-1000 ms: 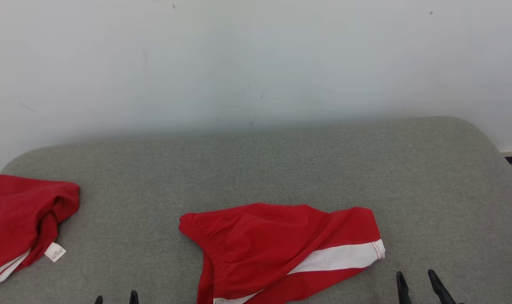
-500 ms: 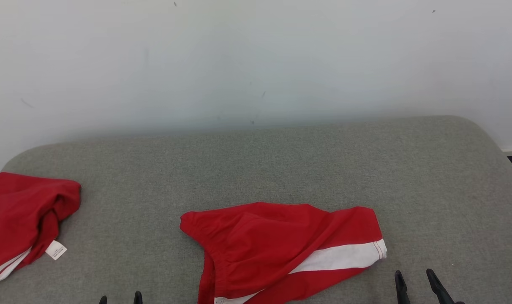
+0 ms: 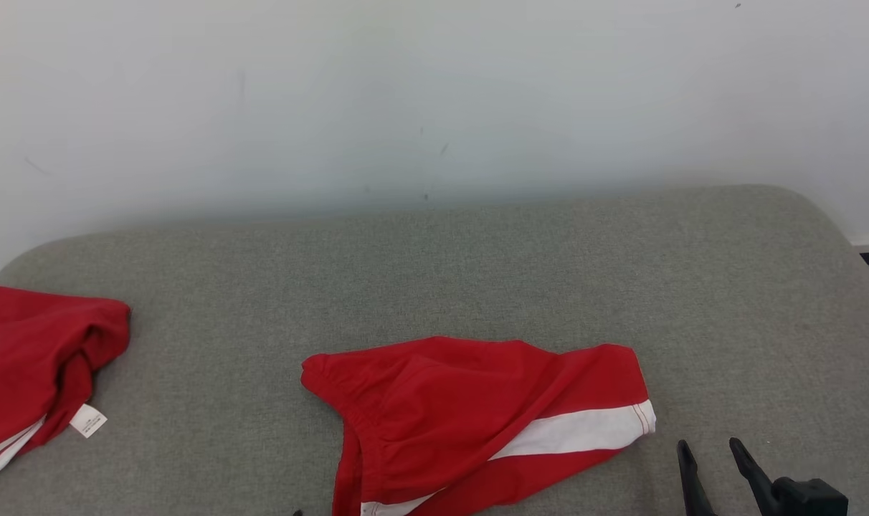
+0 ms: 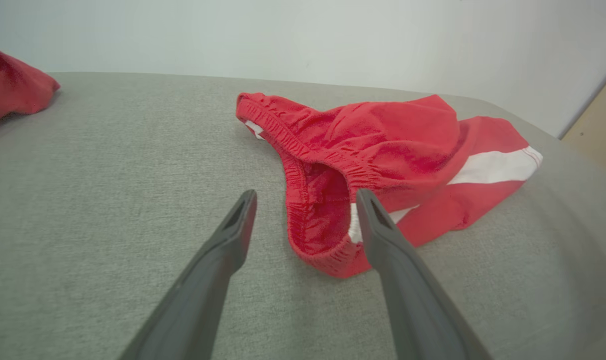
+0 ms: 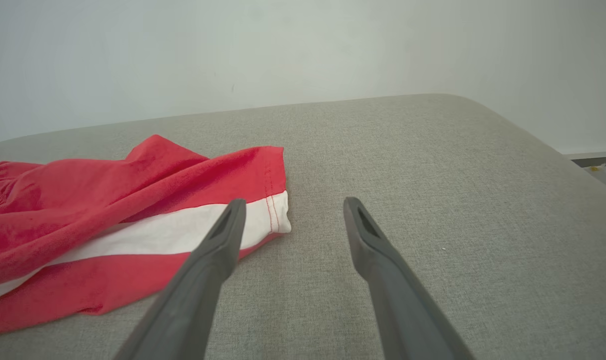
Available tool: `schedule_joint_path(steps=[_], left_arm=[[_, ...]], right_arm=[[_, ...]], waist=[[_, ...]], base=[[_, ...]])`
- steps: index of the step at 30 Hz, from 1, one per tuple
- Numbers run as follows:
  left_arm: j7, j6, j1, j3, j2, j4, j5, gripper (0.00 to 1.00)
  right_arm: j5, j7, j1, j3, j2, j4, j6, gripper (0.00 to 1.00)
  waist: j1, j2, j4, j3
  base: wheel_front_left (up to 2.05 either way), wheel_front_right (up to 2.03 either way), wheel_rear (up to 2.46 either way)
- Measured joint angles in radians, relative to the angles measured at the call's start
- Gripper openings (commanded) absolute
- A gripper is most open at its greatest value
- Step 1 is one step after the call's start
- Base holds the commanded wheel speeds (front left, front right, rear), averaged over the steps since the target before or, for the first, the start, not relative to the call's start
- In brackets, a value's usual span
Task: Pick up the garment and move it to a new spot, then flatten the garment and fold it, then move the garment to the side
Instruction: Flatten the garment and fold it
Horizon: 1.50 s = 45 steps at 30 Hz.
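The garment (image 3: 477,416) is a pair of red shorts with a white side stripe, lying crumpled on the grey cushioned surface (image 3: 477,272). Its elastic waistband (image 4: 308,165) faces my left gripper (image 4: 305,197), which is open and hovers just short of the waistband opening, touching nothing. My right gripper (image 3: 708,446) is open too, low at the right, beside the striped leg hem (image 5: 275,215). In the right wrist view its left finger (image 5: 223,240) overlaps the hem's white stripe, while the gap of the right gripper (image 5: 294,201) holds nothing.
A second red garment (image 3: 40,358) with a white label (image 3: 88,421) lies at the surface's far left edge, also seen as the red garment (image 4: 13,85) in the left wrist view. A pale wall (image 3: 434,93) stands behind. The surface's right edge (image 3: 847,236) rounds off near the floor.
The head camera has tilted a little, shifting the scene upward. My left fingertips have slid right toward the waistband and almost out of the head view. The right gripper shows further in.
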Motion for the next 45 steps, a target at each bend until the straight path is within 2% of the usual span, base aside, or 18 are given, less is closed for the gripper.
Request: schedule_joint_path(steps=[4, 8, 22, 24, 25, 26, 27, 28, 45], left_arm=[[0.000, -0.002, -0.054, -0.106, 0.032, 0.064, -0.050, 1.00], [0.000, -0.002, -0.106, -0.170, 0.060, 0.137, -0.103, 1.00], [0.000, -0.002, -0.203, -0.263, 0.102, 0.222, -0.187, 1.00], [0.000, -0.002, -0.212, -0.267, 0.103, 0.226, -0.198, 0.91], [0.000, -0.002, -0.216, -0.271, 0.103, 0.230, -0.202, 0.76], [0.000, -0.002, -0.218, -0.275, 0.103, 0.235, -0.205, 0.43], [0.000, -0.002, -0.221, -0.279, 0.104, 0.240, -0.209, 0.35], [0.000, -0.002, -0.224, -0.283, 0.104, 0.243, -0.212, 0.00], [0.000, -0.002, -0.250, -0.263, 0.109, 0.234, -0.204, 0.00]], right_arm=[[0.005, 0.010, -0.024, 0.000, -0.007, 0.009, 0.000, 1.00], [0.006, 0.017, -0.042, 0.007, -0.008, 0.021, 0.000, 1.00], [0.025, 0.012, -0.077, 0.042, -0.020, 0.072, 0.000, 1.00], [0.026, 0.008, -0.084, 0.045, -0.023, 0.079, 0.000, 1.00], [0.026, 0.008, -0.086, 0.048, -0.023, 0.082, 0.000, 1.00], [0.026, 0.009, -0.088, 0.051, -0.023, 0.085, 0.000, 1.00], [0.027, 0.009, -0.090, 0.054, -0.022, 0.088, 0.000, 1.00], [0.030, 0.010, -0.093, 0.057, -0.023, 0.092, 0.000, 1.00], [0.062, 0.114, -0.252, 0.099, -0.044, 0.255, 0.000, 1.00]], waist=[[0.0000, 0.0000, -0.001, 0.012], [0.0002, 0.0000, -0.003, 0.023], [0.0001, 0.0000, -0.019, 0.046], [0.0001, 0.0001, -0.019, 0.049], [0.0001, 0.0000, -0.019, 0.050], [0.0001, 0.0000, -0.018, 0.051], [0.0001, 0.0000, -0.018, 0.052], [0.0001, 0.0001, -0.018, 0.053], [0.0000, 0.0001, 0.014, 0.096]], base=[[0.00, 0.00, 0.00], [0.00, 0.00, 0.00], [0.00, 0.00, 0.00], [0.00, 0.00, 0.00], [0.00, 0.00, 0.00], [0.00, 0.00, 0.00], [0.00, 0.00, 0.00], [0.00, 0.00, 0.00], [0.00, 0.00, 0.00]])
